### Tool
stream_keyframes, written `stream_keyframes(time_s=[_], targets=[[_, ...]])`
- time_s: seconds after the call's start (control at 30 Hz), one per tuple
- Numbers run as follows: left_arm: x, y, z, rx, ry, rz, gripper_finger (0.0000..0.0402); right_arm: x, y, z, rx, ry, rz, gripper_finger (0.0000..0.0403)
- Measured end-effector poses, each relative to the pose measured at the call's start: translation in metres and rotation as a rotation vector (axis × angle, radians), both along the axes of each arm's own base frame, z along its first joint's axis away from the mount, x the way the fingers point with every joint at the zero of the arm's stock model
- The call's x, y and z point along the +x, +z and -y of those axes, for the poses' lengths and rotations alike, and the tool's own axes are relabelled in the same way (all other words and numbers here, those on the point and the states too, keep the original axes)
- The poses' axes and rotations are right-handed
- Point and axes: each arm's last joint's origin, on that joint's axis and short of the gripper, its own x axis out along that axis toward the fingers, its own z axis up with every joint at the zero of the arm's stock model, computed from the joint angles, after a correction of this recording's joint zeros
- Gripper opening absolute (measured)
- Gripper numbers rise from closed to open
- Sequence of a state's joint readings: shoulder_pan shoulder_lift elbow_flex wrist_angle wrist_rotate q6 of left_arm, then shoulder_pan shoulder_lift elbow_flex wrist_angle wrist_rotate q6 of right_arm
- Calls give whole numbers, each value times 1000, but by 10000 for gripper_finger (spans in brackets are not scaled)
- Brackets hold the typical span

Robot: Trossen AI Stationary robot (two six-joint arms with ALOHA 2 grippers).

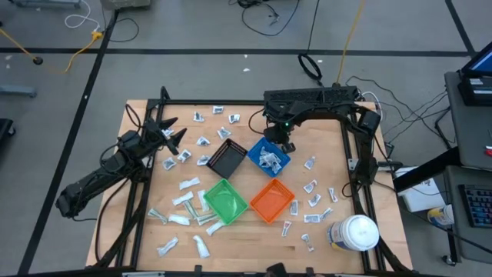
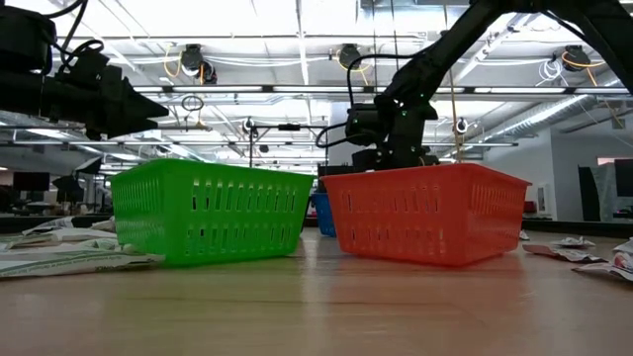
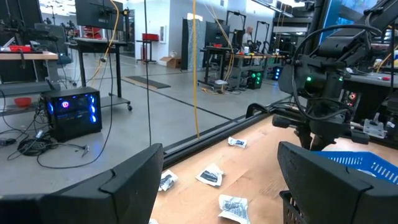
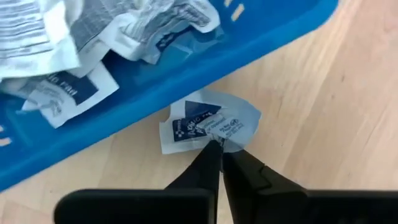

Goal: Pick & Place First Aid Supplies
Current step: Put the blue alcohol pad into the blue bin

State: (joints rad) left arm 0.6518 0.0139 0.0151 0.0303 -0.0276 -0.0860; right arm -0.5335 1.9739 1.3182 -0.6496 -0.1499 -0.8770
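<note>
Pinching one small white-and-blue flat packet (image 4: 208, 124) beside the blue plastic bin (image 4: 186, 74)
Right tool (image 4: 220, 147) is clenched on the packet's edge on the wooden counter (image 4: 323, 124); lift straight up, checking grip, before clearing the rim. Left tool (image 1: 175, 135) waits released, far left.

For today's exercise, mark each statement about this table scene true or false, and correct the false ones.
1. The right gripper is shut on a small white flat packet beside the blue plastic bin. True.
2. The blue plastic bin is empty. False: it holds several packets.
3. The left gripper is open, holding nothing. True.
4. The large white round jar stands inside the green plastic bin. False: it stands on the wooden table, near a corner.
</note>
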Motion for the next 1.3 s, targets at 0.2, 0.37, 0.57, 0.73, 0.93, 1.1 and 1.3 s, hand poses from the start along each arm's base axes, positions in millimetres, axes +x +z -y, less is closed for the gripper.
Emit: stream_keyframes(time_s=[0.2, 0.37, 0.57, 0.73, 0.93, 1.1, 1.3], targets=[[0, 0, 0, 0, 0, 0, 324, -16, 5, 15, -36, -129, -69, 1], [0, 0, 0, 0, 0, 0, 324, -32, 17, 25, -56, -269, -109, 1], [0, 0, 0, 0, 0, 0, 324, -46, 40, 31, -48, -385, -68, 1], [0, 0, 0, 0, 0, 0, 324, -52, 62, 29, -95, -453, -27, 0], [0, 0, 0, 0, 0, 0, 324, -46, 88, 6, -114, -407, 55, 0], [0, 0, 0, 0, 0, 0, 324, -39, 109, -22, -144, -288, 124, 0], [0, 0, 0, 0, 0, 0, 324, -27, 119, -50, -114, -174, 201, 0]])
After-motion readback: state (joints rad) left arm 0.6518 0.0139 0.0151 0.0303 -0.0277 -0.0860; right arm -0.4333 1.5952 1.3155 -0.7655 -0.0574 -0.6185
